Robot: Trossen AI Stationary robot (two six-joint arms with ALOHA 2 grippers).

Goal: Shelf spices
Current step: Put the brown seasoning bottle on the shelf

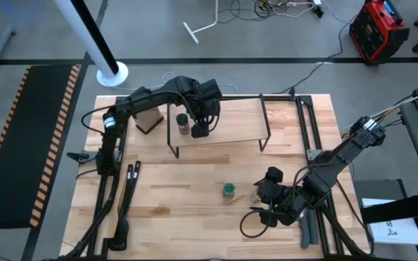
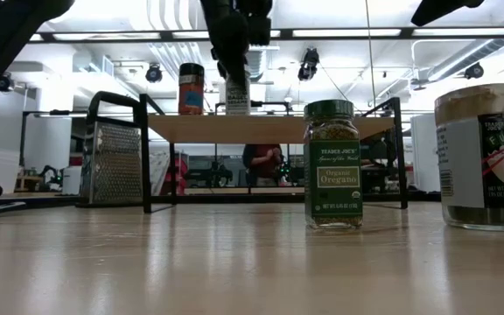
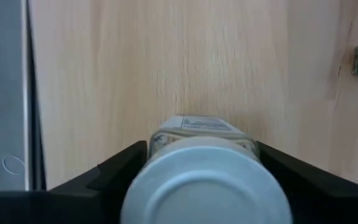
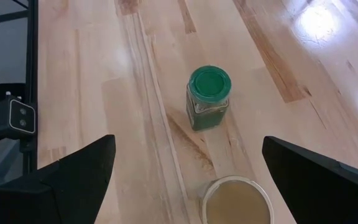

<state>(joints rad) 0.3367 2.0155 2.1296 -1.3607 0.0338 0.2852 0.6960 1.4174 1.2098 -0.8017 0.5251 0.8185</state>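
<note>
While left claw (image 1: 200, 130) grips white-lidded jar (image 3: 205, 180) over shelf (image 1: 231, 119), right claw (image 4: 188, 177) wide above table.

Four spice jars (image 2: 332, 164), one shelf (image 2: 269, 128), one grater (image 2: 110, 163).

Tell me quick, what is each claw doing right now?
Left gripper: closed on the white-lidded jar, over the shelf.
Right gripper: open, empty, above the table.
</note>
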